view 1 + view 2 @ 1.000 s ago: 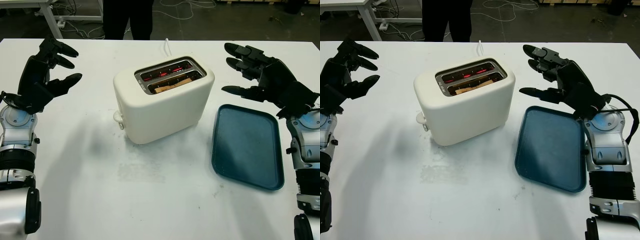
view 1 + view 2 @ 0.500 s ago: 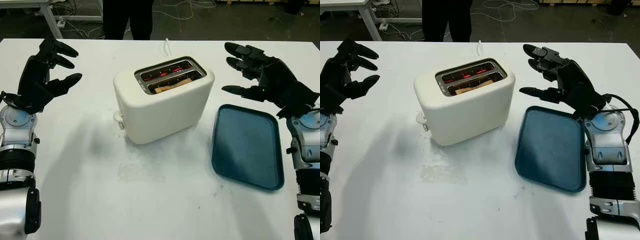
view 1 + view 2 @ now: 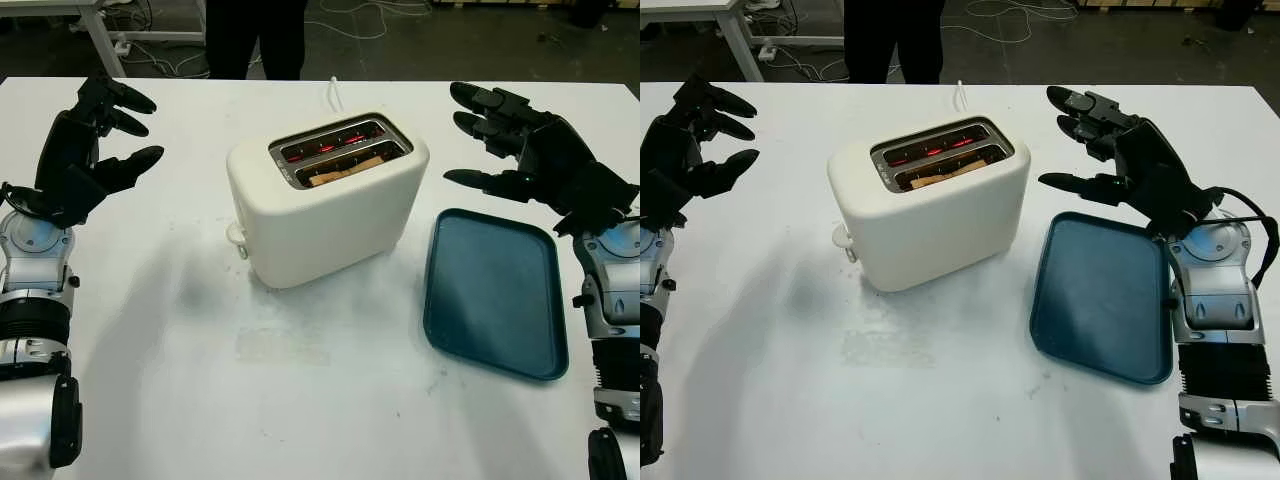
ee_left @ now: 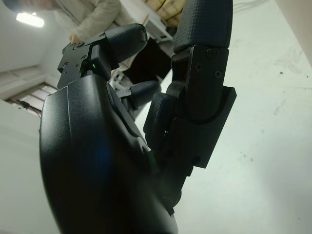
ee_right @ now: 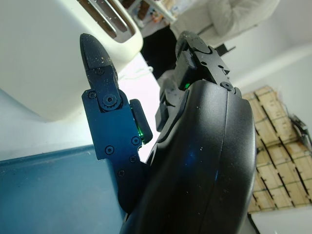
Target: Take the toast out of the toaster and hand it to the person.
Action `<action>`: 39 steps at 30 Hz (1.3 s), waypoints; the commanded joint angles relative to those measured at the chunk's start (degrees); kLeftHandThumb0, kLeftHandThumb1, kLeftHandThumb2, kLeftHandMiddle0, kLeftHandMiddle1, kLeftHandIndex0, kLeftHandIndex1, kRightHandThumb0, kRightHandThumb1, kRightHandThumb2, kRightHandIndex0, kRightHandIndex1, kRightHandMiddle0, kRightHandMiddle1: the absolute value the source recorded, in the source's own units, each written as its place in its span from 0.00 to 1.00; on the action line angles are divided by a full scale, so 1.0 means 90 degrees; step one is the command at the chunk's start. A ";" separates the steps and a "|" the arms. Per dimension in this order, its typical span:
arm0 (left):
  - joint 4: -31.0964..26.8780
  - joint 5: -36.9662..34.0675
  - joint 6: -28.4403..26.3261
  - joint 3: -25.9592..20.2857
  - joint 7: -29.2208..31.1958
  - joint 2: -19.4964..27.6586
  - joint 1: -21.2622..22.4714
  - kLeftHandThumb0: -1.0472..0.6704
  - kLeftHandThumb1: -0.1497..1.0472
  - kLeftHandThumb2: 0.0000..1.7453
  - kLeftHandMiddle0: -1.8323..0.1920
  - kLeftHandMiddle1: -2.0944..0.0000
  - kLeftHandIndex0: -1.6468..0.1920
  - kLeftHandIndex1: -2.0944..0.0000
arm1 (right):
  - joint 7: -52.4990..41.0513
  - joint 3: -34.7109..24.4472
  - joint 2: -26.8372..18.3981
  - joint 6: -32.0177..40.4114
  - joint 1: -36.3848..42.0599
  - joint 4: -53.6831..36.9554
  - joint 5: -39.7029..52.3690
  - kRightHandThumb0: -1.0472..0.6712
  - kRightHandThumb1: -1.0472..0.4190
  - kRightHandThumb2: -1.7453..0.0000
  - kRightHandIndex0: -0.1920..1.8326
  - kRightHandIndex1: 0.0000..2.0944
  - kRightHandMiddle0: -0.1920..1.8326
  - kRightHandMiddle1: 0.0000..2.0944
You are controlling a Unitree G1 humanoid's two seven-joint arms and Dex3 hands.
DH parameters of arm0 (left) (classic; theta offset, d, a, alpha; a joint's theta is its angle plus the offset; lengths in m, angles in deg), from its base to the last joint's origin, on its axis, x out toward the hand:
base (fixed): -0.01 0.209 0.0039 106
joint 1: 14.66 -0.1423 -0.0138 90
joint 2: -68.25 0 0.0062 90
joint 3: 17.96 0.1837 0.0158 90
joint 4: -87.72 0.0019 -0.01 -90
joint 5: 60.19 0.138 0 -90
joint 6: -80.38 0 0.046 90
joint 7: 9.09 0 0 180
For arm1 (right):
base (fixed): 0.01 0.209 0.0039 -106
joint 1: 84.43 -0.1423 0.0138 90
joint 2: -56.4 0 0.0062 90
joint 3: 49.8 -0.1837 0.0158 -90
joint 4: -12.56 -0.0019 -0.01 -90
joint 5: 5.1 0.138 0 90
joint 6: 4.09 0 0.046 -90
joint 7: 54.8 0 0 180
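Your right hand [image 3: 530, 155] is raised above the desk [image 3: 320, 380], palm toward the toaster [image 3: 325, 200], open and holding nothing, above the far edge of the blue tray [image 3: 495, 290]. Your left hand [image 3: 90, 145] is raised on the other side, well apart from the toaster, also open with nothing in it, palm facing inward. Both forearms come up from the near desk edge.

The toast [image 3: 350, 167] sits low in the near slot of the cream toaster; the elements glow red in the far slot. The tray lies flat just beside the toaster. The desk top is white with faint scuffs. Beyond its far edge a person [image 3: 255, 35] in dark trousers stands on a dark floor strewn with cables [image 3: 345, 15].
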State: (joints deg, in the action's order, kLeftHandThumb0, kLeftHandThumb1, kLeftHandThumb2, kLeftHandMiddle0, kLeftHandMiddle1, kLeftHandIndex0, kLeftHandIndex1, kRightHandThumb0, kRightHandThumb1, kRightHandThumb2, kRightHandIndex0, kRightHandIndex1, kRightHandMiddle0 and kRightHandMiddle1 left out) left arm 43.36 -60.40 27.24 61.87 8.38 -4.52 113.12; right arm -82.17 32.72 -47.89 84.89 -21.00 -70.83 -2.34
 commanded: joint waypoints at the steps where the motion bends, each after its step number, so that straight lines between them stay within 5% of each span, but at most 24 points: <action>1: -0.0022 -0.0037 0.0034 -0.0026 -0.0028 0.0019 -0.0059 0.00 0.89 0.19 0.91 0.22 0.89 0.26 | 0.0033 -0.0015 -0.0045 -0.0024 0.0047 -0.0051 0.0007 0.35 0.14 1.00 0.24 0.00 0.24 0.00; 39: -0.0014 -0.0026 -0.0009 -0.0022 -0.0033 0.0019 -0.0077 0.00 0.89 0.19 0.91 0.22 0.89 0.26 | 0.0038 -0.0007 -0.0065 -0.0013 0.0036 -0.0031 0.0005 0.33 0.15 1.00 0.24 0.00 0.24 0.00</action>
State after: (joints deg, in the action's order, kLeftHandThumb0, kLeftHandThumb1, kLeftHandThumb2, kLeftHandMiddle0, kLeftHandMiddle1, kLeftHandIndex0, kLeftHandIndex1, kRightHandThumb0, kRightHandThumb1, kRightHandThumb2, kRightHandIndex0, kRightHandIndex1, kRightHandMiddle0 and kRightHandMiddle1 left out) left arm 43.35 -60.42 27.09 61.85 8.42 -4.52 113.11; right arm -82.16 32.73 -47.89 84.99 -21.00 -70.81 -2.07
